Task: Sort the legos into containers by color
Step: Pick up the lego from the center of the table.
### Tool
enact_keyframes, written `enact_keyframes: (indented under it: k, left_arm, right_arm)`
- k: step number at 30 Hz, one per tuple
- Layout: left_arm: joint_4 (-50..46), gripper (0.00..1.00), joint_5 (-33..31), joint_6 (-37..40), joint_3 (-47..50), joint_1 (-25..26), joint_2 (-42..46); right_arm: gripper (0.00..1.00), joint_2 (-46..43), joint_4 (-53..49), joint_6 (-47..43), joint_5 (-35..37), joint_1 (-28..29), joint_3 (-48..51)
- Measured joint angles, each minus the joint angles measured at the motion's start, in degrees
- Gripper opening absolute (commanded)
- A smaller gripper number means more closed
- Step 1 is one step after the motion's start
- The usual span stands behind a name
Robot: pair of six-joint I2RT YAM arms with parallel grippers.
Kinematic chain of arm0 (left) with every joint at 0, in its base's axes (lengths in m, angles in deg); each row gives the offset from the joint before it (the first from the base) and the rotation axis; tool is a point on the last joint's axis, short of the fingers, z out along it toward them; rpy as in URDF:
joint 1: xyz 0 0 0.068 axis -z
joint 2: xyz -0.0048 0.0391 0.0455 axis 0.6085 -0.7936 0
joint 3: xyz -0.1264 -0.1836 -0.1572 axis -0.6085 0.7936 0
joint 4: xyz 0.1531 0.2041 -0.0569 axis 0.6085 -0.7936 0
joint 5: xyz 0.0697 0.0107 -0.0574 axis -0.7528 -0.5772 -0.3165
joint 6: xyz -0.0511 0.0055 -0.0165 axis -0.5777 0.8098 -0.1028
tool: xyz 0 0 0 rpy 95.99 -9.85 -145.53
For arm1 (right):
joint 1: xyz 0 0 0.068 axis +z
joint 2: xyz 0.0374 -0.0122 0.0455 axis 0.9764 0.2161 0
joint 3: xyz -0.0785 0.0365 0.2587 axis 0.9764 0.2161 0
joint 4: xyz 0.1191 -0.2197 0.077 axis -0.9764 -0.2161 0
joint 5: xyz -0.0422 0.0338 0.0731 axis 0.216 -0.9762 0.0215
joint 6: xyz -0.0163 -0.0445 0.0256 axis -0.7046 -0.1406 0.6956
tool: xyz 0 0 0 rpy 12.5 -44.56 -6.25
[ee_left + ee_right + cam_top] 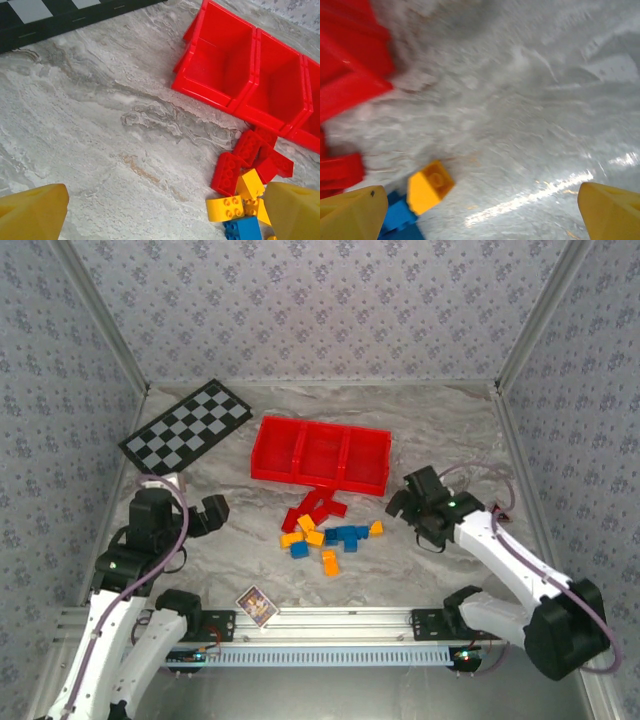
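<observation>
1. The left pincer (214,512) is spotted left of the pile, its yellow fingers (31,214) spread wide, with nothing gripped and only bare counter (100,140) between them.
2. The right pincer (402,502) is held at the pile's right side. Its jaws are also spread wide and nothing is pinched, though its own wrist view is blurred.
3. The red tray (320,480) is set near the middle of the counter, its three compartments side by side and its long side facing the arms.
4. The bricks (325,532) are scattered loose on the counter just in front of the tray, between the two pincers.
5. The red bricks (315,506) are bunched closest to the tray's front wall; whether they touch it cannot be told.
6. Orange and blue pieces are mixed on the near side of the pile, and one orange brick (329,562) is left nearest the arms.
7. A checkered board (187,427) is laid at the back left.
8. A small card (257,605) is seen at the near edge.
</observation>
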Motion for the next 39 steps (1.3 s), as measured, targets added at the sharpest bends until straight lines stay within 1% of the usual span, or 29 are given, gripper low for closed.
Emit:
enact_keyframes:
  k: [2,4,7,11,12,18,26,39]
  left_arm:
    - [0.0,1.0,2.8,0.6,0.0,0.0,0.3]
    - [0.0,1.0,5.5,1.0,0.0,0.4,0.0]
    - [0.0,1.0,8.7,1.5,0.0,1.4,-1.3]
    - [0.1,1.0,11.9,2.2,0.0,1.6,-2.8]
    - [0.2,1.0,12.8,2.4,0.1,1.6,-2.9]
    - [1.6,1.0,17.4,3.0,0.1,1.6,-2.9]
    - [3.3,1.0,21.4,3.7,0.9,1.6,-2.9]
    - [4.2,1.0,22.4,3.6,1.6,2.0,-4.7]
  right_arm:
    - [0.99,3.5,0.1,3.2,2.0,3.4,-0.3]
    - [0.96,7.7,0.3,5.4,3.1,6.1,-1.5]
    - [0.94,12.5,1.0,6.8,3.7,8.6,-4.2]
    - [0.92,16.3,2.0,7.6,4.5,10.7,-7.7]
    - [0.9,17.1,2.6,7.4,4.5,11.1,-8.4]
    - [0.85,21.6,4.1,5.3,4.4,13.1,-11.2]
    - [0.74,22.6,3.6,1.3,4.5,13.6,-12.3]
    - [0.69,22.5,3.4,-1.5,4.9,14.4,-9.3]
